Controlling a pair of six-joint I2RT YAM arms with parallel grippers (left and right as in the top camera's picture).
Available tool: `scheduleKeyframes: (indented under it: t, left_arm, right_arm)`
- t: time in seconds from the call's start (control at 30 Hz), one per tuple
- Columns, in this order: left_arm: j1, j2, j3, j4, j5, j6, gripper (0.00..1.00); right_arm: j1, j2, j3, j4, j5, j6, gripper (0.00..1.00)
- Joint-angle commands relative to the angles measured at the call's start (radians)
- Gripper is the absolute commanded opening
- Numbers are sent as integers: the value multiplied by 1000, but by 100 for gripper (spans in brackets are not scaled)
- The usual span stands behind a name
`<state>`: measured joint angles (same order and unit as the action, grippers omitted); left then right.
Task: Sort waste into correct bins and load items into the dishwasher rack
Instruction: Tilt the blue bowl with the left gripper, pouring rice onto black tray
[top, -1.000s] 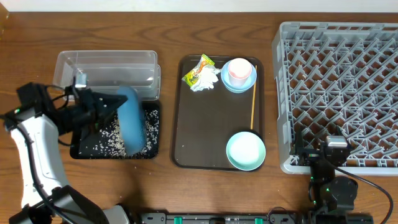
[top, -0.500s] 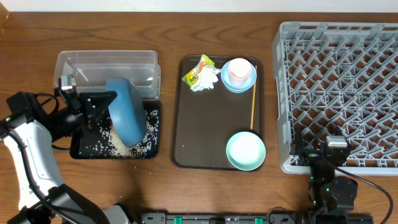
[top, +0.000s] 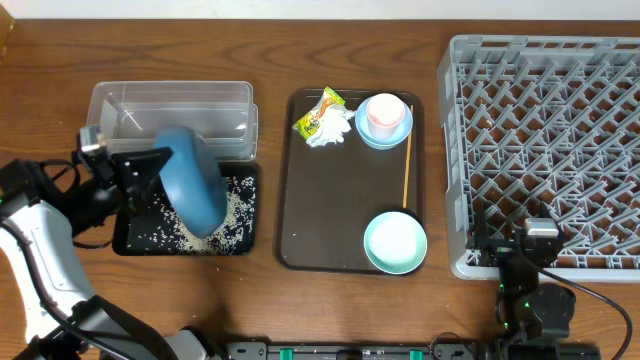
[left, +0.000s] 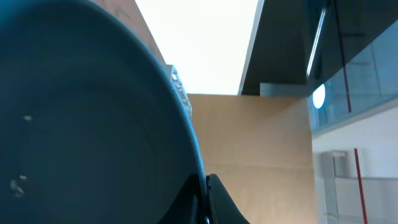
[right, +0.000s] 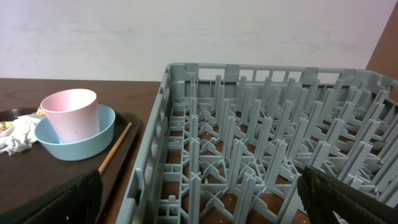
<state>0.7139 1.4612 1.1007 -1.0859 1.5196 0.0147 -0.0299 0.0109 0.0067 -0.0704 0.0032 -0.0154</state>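
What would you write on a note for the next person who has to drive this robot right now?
Left gripper: shut on the blue dish, which is tilted over the black tray.
Right gripper: open, holding nothing, by the near edge of the rack.
Done: the rice lies in the black tray.
Left: the wrapper and tissue on the brown tray need binning; the clear tub sits behind the black tray. The dish, the pink cup inside the light blue bowl, the mint bowl and the stick go into the rack, which holds no dishes yet.
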Motion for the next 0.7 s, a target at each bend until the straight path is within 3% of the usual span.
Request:
scheduleKeyframes:
  t: [0.0, 0.53, 0.67]
  left_arm:
    - [19, -9, -5, -32, 25, -10, 6]
    - [19, -21, -5, -122, -12, 109, 6]
    - [24, -21, -5, -60, -44, 123, 6]
  right_arm:
    - [-10, -4, -1, -5, 3, -8, 99]
    - [-10, -4, -1, -5, 3, -8, 99]
    - [-10, -4, -1, -5, 4, -8, 99]
